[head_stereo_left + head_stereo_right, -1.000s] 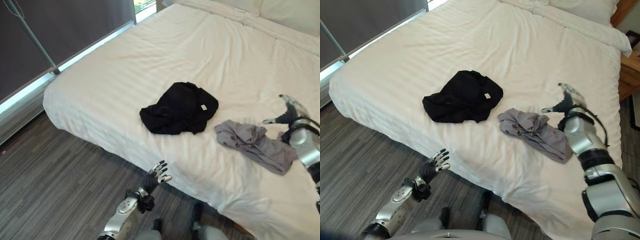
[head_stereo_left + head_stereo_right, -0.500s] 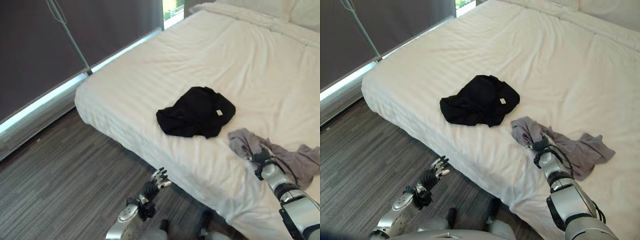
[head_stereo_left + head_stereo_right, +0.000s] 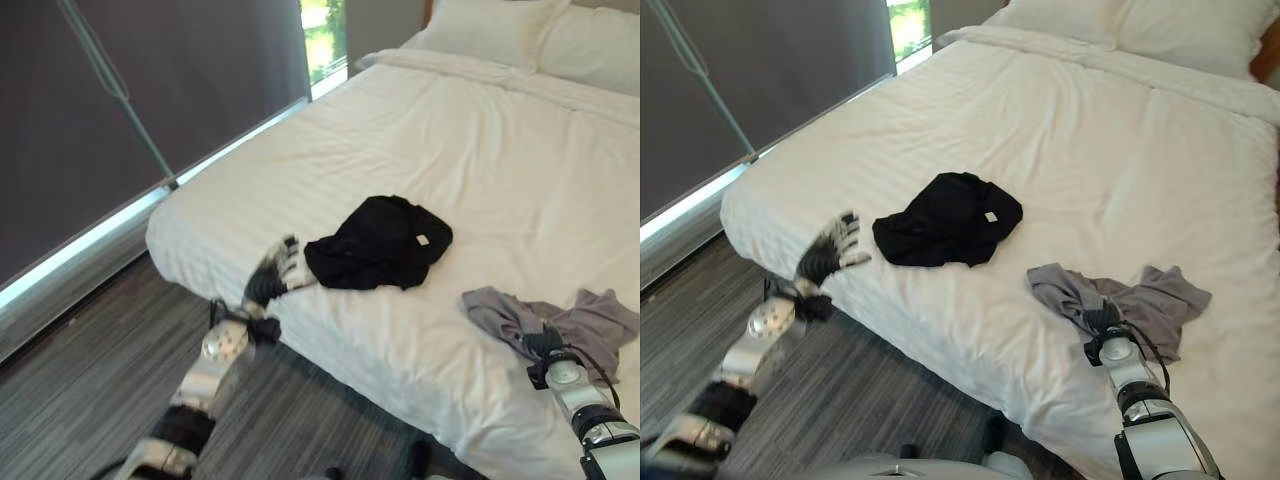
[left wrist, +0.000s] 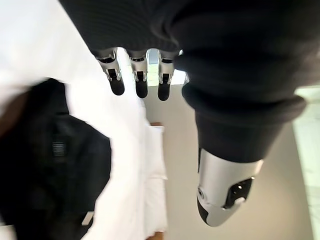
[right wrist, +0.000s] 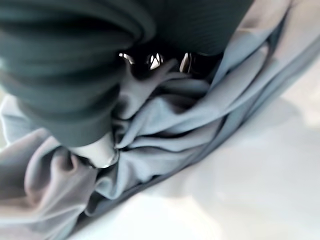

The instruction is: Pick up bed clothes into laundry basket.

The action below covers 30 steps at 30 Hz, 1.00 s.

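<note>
A black garment (image 3: 380,243) lies crumpled near the front edge of the white bed (image 3: 480,130). My left hand (image 3: 280,272) is raised at the bed's edge just left of it, open, with straight fingers (image 4: 137,80) short of the black garment (image 4: 45,165). To the right, a grey garment (image 3: 1145,295) lies bunched near the same edge. My right hand (image 3: 1102,322) is buried in its near end. In the right wrist view the fingers (image 5: 155,62) curl into the grey garment's folds (image 5: 165,135), shut on the cloth.
Pillows (image 3: 490,25) lie at the head of the bed. A dark curtained window wall (image 3: 150,70) runs along the left, with a strip of grey wood floor (image 3: 90,370) between it and the bed.
My left hand has risen from in front of the bed to the bed's edge beside the black garment. My right hand has closed on the grey garment, which is now more spread out. The camera has shifted.
</note>
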Available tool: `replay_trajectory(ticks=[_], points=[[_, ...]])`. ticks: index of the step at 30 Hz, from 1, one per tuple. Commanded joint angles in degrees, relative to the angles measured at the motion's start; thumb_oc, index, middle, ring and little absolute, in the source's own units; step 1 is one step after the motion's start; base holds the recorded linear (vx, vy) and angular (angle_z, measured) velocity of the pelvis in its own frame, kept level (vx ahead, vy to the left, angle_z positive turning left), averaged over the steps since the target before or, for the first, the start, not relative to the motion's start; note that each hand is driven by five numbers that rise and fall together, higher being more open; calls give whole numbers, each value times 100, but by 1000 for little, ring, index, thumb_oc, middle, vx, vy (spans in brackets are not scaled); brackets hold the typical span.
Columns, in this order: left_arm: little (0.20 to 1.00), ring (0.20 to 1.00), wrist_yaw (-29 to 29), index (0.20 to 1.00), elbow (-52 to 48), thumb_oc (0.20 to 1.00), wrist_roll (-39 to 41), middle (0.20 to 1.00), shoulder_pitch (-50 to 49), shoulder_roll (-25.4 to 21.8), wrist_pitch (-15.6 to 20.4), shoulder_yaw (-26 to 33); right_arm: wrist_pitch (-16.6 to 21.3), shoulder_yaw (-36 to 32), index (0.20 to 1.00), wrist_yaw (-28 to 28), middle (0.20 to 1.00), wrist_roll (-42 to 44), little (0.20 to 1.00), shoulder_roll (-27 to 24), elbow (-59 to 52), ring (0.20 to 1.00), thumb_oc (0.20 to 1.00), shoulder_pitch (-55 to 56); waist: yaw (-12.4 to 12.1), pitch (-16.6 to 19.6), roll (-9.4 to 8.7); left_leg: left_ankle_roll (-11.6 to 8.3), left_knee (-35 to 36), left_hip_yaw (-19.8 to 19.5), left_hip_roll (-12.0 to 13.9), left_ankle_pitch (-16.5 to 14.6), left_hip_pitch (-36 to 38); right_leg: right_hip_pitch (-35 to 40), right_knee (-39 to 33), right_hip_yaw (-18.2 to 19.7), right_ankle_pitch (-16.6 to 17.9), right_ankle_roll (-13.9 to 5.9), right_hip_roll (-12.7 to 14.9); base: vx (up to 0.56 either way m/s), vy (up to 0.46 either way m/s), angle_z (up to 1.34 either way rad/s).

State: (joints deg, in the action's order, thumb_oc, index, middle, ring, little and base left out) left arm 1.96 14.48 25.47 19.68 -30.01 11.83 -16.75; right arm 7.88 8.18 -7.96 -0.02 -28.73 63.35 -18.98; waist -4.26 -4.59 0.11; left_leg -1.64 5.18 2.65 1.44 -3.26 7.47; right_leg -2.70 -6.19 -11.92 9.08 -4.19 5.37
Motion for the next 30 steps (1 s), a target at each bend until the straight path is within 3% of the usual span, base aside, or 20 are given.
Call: replay_trajectory(ticks=[1,2,3,4,6,7,9,10,12,13,15,18,21,25,26,27,28,30], points=[[1000,1000,578,1000,532,1000,-991,1000,926,-33,395,-64,-608,61,200,371,200,453,200,-23,756,200,200,1205,296,-375,147,-464,-60,513,435,425,-240,642,119,247,-593,-628,374,-97,5,-23],[1000,1000,824,1000,806,1000,-1435,1000,1413,-83,299,-205,-559,-54,200,350,200,673,200,16,655,200,200,1387,444,-603,67,-539,-1070,470,409,361,-712,613,119,363,-574,-531,412,-168,-22,-37],[1000,1000,1043,1000,1318,1000,-1980,1000,1815,-116,158,-365,-543,-162,200,299,200,762,200,45,662,200,200,1522,492,-734,5,-677,-1887,-25,234,523,-1134,580,119,501,-553,-469,391,-183,-16,-34],[1000,1000,1175,1000,1553,1000,-2242,1000,1965,-165,52,-423,-537,-218,200,281,200,866,200,79,685,200,200,1548,505,-761,-49,-745,-1981,-311,124,541,-1219,548,119,618,-545,-440,381,-40,17,-31],[1000,1000,1518,1000,2116,1000,-2693,1000,2302,-163,-132,-526,-500,-343,200,150,200,1034,200,55,682,200,200,1524,498,-744,-92,-692,-1539,-1067,82,191,-1222,558,119,932,-580,-468,334,113,69,-35],[1000,1000,1522,1000,2126,1000,-2695,1000,2315,-159,-128,-532,-500,-349,200,149,200,1034,200,56,681,200,200,1521,497,-740,-101,-691,-1509,-1068,74,228,-1227,541,119,931,-566,-469,343,158,95,-55],[1000,1000,1775,1000,2736,1000,-3217,1000,2554,-203,-275,-695,-379,-431,200,25,200,1017,200,-45,534,200,200,1454,457,-668,-37,-615,-736,-1757,227,380,-1122,562,119,1317,-619,-505,186,182,153,-82],[1000,1000,2014,1000,3742,1000,-3824,1000,2955,-279,-450,-994,-211,-439,200,-21,200,1012,200,-211,298,200,200,1400,583,-591,20,-589,-144,-1773,429,581,-995,627,119,1550,-723,-528,88,166,161,-88],[1000,1000,2141,1000,4338,1000,-4021,1000,3180,-208,-534,-1192,-123,-463,200,-58,200,1068,200,-254,174,200,200,1390,650,-568,40,-622,-47,-1506,575,662,-901,659,119,1578,-770,-543,78,159,255,-83],[1000,1000,2199,1000,5177,1000,-4435,1000,3421,-108,-743,-1389,3,-506,200,-65,200,1213,200,-365,-122,200,200,1486,874,-478,39,-595,-18,-1114,623,627,-779,684,119,1594,-776,-596,199,192,384,-114],[1000,1000,2165,1000,5620,1000,-4658,1000,3476,-101,-834,-1447,105,-513,200,-88,200,1217,200,-407,-406,200,200,1565,1018,-431,32,-545,-18,-842,501,523,-629,651,119,1703,-714,-706,341,113,338,-94],[1000,1000,2175,1000,5786,1000,-4838,1000,3524,-132,-851,-1506,162,-469,200,-101,200,1303,200,-367,-576,200,200,1417,1085,-468,13,-503,-18,-556,399,471,-583,522,119,1846,-608,-835,453,-23,206,-67],[1000,1000,2195,1000,5911,1000,-5296,1000,3562,-66,-989,-1688,287,-259,200,-37,200,1449,200,-271,-1084,200,200,1123,1149,-661,-168,-429,-18,-144,309,412,-726,65,119,2010,-345,-1050,585,-151,228,-111],[1000,1000,2170,1000,6081,1000,-5546,1000,3658,-92,-1093,-1721,398,-90,200,-4,200,1461,200,-228,-1687,200,200,924,1225,-876,-360,-484,-18,231,428,453,-1152,-641,119,1938,59,-1081,536,-193,89,-67],[865,865,2143,865,6102,865,-5587,865,3691,-167,-1109,-1726,408,-60,200,3,200,1424,200,-209,-1830,200,200,921,1224,-883,-392,-499,-18,319,488,459,-1255,-793,119,1791,135,-1081,537,-165,30,-76],[586,586,2122,586,6095,586,-5710,586,3724,-258,-1159,-1769,437,-35,200,2,200,1378,200,-210,-1970,200,200,941,1228,-917,-422,-515,-18,402,555,469,-1345,-949,119,1571,277,-1081,576,-136,1,-39],[200,200,2052,200,6065,200,-5804,200,3785,-399,-1201,-1800,452,-66,200,3,200,1351,200,-216,-2123,200,200,1000,1245,-916,-435,-514,-18,469,631,488,-1457,-1068,119,1368,362,-1081,584,-130,-12,-30],[200,200,1799,200,6125,200,-6068,200,3899,-648,-1259,-1981,466,-113,200,-9,200,1360,200,-233,-2308,200,200,1008,1285,-937,-442,-476,-18,581,743,530,-1643,-1051,119,1062,223,-1081,558,-165,49,-43]])
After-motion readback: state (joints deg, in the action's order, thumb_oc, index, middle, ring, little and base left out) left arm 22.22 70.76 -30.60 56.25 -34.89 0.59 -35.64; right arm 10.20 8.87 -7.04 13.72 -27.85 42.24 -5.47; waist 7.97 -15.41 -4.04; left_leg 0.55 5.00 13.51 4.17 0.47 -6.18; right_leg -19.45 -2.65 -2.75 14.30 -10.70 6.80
